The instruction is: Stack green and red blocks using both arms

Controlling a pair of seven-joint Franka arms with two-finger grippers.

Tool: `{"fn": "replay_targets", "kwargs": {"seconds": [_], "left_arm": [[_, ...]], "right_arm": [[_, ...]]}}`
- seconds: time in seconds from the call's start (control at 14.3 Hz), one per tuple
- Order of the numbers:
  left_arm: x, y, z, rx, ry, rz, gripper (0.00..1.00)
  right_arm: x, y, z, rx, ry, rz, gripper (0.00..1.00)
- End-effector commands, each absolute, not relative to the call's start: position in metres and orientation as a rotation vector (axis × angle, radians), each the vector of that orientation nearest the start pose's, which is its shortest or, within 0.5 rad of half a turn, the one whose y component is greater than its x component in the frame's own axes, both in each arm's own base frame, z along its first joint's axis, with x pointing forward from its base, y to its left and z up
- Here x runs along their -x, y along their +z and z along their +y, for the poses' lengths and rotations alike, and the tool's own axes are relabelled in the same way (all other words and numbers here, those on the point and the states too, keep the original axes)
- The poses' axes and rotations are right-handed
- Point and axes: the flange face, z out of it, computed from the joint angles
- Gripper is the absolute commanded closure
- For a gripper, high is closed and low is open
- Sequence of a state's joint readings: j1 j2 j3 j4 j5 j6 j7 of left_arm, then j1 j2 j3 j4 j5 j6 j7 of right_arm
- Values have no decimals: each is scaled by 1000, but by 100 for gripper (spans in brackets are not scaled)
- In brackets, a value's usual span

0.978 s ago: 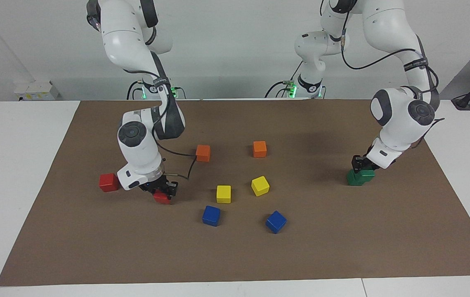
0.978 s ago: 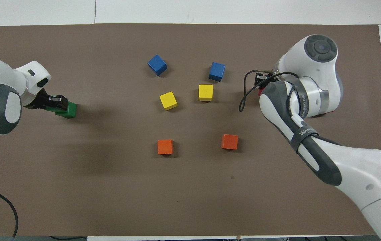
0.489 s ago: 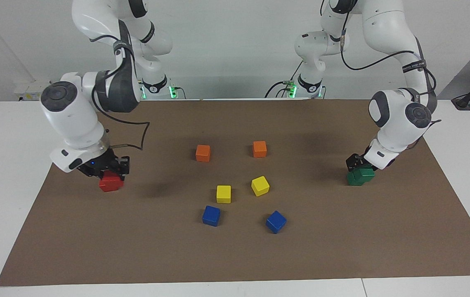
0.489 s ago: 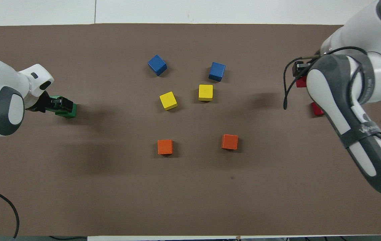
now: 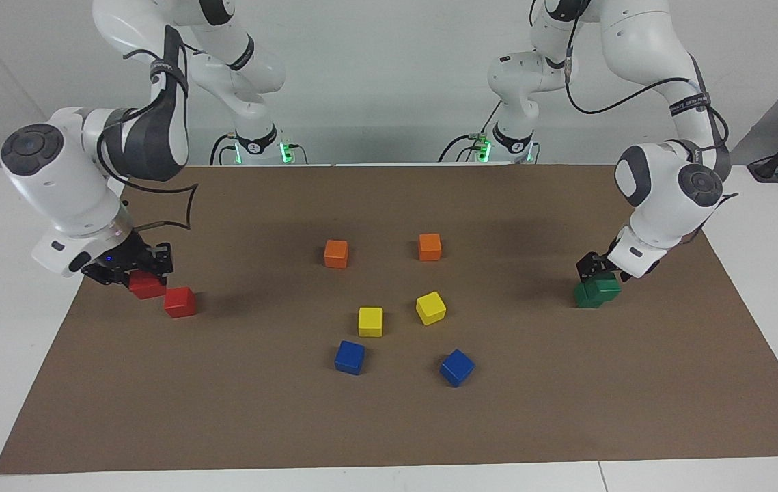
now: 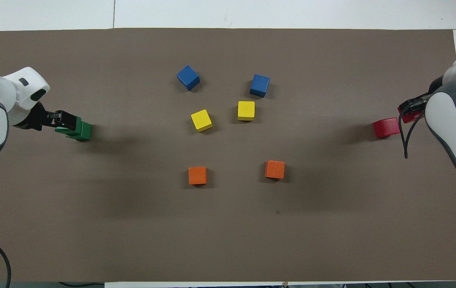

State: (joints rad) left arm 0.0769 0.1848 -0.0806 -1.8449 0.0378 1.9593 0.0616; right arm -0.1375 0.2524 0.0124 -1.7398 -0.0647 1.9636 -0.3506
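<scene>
At the right of the facing view, the left gripper (image 5: 595, 268) sits just above a stack of two green blocks (image 5: 596, 292) with its fingers apart, clamped on nothing; the upper green cube rests skewed on the lower one. In the overhead view the same stack (image 6: 79, 130) lies at the middle left edge, the gripper (image 6: 64, 119) overlapping it from the left. At the left of the facing view, the right gripper (image 5: 137, 268) is closed on a held red block (image 5: 147, 284) — carried well above the brown mat (image 5: 389, 424), beside and slightly up-left of a second red block (image 5: 179, 301) that lies on the mat. Overhead, that lying red cube (image 6: 386, 127) shows at the middle right, with the held one (image 6: 410, 115) mostly hidden under the arm at the right edge. In the centre of both views lie two orange cubes (image 5: 336, 253) (image 5: 429, 247), two yellow cubes (image 5: 370, 321) (image 5: 430, 307) and two blue cubes (image 5: 350, 357) (image 5: 457, 367) — all apart from one another.
</scene>
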Motion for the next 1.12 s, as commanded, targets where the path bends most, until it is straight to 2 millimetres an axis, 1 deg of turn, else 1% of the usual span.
{"fn": "replay_targets", "kwargs": {"seconds": [0.0, 0.14, 0.21, 0.35, 0.42, 0.49, 0.63, 0.7, 0.77, 0.84, 1.05], "left_arm": [[-589, 463, -1, 3125, 132, 130, 0], [-585, 489, -4, 3121, 182, 134, 0], [-581, 501, -3, 3120, 196, 131, 0], [-566, 521, -3, 3117, 190, 129, 0], [-560, 526, -6, 3116, 194, 130, 0], [-558, 526, -6, 3115, 206, 132, 0], [-558, 527, -7, 3131, 202, 125, 0], [-556, 530, -8, 3144, 202, 115, 0], [-551, 538, -8, 3146, 193, 114, 0], [-547, 535, -8, 3144, 219, 116, 0], [-539, 536, -9, 3142, 212, 118, 0]], "right_arm": [[-603, 416, -88, 3163, 81, -397, 100], [-599, 405, -86, 3159, 85, -400, 100], [-597, 398, -85, 3164, 45, -410, 100], [-594, 388, -85, 3168, 4, -417, 100], [-594, 384, -86, 3166, 10, -411, 100], [-594, 383, -85, 3168, 11, -410, 100], [-597, 384, -81, 3171, -23, -417, 100], [-599, 382, -78, 3172, -33, -422, 100], [-599, 377, -78, 3169, -27, -419, 100], [-600, 376, -78, 3170, -29, -414, 100], [-600, 377, -74, 3175, -33, -389, 100]]}}
